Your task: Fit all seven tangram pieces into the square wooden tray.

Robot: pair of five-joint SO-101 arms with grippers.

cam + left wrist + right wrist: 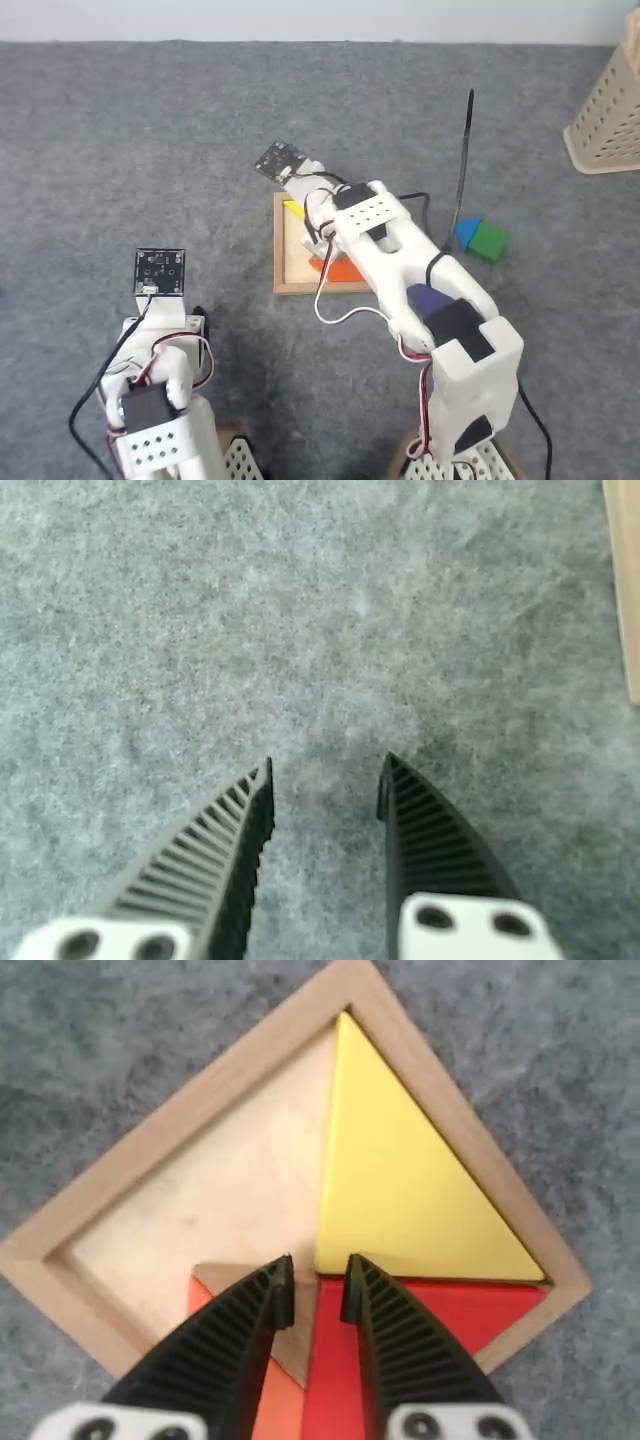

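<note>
Orange tangram piece (pixel 282 1412) sits directly beneath the right gripper (pixel 317 1280), its jaws narrowly apart and empty, beside the red triangular piece (pixel 480 1310) inside the square wooden tray (pixel 200 1108).

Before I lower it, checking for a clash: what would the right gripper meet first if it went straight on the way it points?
Probably the spot where a corner of the yellow triangle meets the red piece in the tray; the right gripper aims there, tips open. Depth is unclear.
</note>
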